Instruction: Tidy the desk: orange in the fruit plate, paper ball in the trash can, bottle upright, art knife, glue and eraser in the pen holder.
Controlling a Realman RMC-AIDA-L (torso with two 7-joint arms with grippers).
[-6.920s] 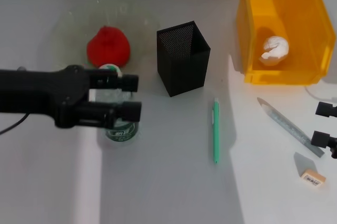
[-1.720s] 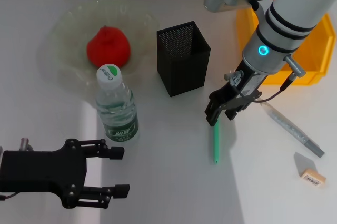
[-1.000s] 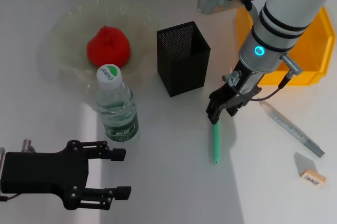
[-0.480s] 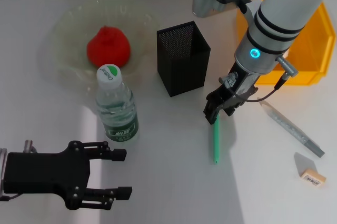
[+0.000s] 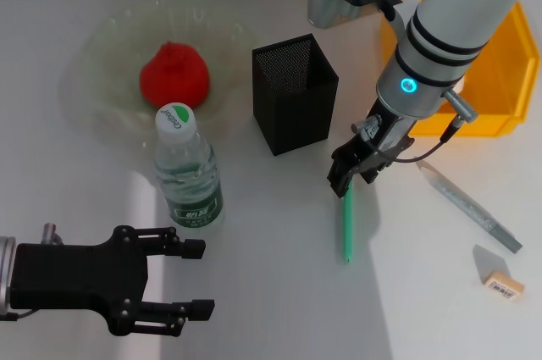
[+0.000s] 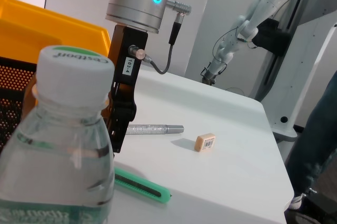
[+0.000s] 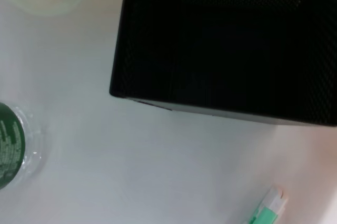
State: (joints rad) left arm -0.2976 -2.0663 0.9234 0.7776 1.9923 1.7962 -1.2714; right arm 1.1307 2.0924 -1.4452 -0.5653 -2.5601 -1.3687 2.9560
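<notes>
A robotics lab: another robot arm (image 6: 253, 21) on a stand rises beyond the white table (image 6: 231, 161).

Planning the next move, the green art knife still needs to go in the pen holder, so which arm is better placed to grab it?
The right. Its right hand hangs directly over the top end of the art knife, beside the pen holder. The left hand sits at the near left, in front of the bottle.
</notes>
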